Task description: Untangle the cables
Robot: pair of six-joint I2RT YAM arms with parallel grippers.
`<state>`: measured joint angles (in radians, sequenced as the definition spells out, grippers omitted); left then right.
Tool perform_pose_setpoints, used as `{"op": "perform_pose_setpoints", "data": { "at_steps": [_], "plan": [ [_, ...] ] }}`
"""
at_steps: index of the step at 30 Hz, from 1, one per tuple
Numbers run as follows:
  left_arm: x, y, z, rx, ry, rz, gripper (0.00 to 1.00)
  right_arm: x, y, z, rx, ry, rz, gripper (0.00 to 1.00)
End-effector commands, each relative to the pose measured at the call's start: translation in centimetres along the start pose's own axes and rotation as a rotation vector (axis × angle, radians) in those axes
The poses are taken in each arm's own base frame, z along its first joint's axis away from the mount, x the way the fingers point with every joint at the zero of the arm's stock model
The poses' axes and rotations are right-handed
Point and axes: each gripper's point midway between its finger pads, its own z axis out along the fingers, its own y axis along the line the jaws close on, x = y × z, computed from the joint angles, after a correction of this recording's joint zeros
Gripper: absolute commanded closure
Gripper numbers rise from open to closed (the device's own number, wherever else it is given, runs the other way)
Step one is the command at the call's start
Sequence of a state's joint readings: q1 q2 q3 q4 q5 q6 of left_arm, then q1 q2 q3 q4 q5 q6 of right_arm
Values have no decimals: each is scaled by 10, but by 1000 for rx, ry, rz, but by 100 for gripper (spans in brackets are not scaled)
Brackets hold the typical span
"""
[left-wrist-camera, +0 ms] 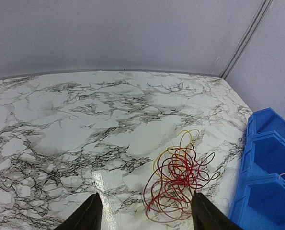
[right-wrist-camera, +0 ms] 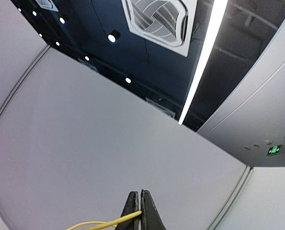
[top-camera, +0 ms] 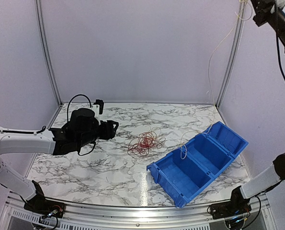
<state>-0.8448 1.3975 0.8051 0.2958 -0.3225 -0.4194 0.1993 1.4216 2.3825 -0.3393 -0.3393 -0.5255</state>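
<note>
Left of the blue bin [top-camera: 167, 156], on the marble table [top-camera: 85, 163], sits the tangle of wires [top-camera: 145, 143]: red loops mostly, with some orange and yellow through them, heaped in one loose knot. That knot is what counts now.

Further out from the bin, beyond the tangle, the left gripper [top-camera: 114, 128] hovers low with its jaws wide and nothing between them. Its nose points straight back toward the bin, so the tangle lies directly ahead of it. The wrist view confirms it: the wires [left-wrist-camera: 178, 184] sit just in front of the two fingertips and a touch toward the bin [left-wrist-camera: 262, 163], with the right-hand finger [left-wrist-camera: 202, 215] almost level with the nearest red loops.

High above the bin, the right gripper [top-camera: 262, 12] is up near the top of the booth, pinched tight on a yellow wire [right-wrist-camera: 104, 223]. That wire [top-camera: 210, 72] hangs down the back corner and ends in a loop inside the bin. I can't tell whether it joins the knot at all.

So the left arm is clearly the nearer one. The heap has no real long axis, being a rough round clump, so I'd say a short reach forward and down, biased slightly toward the bin, would put those open jaws over an outer loop.
</note>
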Motion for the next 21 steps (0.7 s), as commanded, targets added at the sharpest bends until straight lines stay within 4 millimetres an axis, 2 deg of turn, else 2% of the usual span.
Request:
{"op": "perform_pose_setpoints", "data": {
  "at_steps": [1, 4, 7, 15, 21],
  "plan": [
    [-11, 0, -10, 12, -49, -26, 34, 69, 37, -1, -87, 206, 98, 100],
    [-10, 1, -12, 9, -49, -21, 33, 103, 48, -9, -85, 307, 98, 100],
    [-10, 2, -12, 7, -49, -21, 33, 117, 46, -17, -51, 357, 76, 100],
    [-8, -5, -4, 24, -32, -25, 33, 94, 13, -18, 67, 321, 40, 100],
    [-9, -3, -7, 23, -37, -27, 33, 70, -12, -15, 152, 270, 11, 100]
  ]
}}
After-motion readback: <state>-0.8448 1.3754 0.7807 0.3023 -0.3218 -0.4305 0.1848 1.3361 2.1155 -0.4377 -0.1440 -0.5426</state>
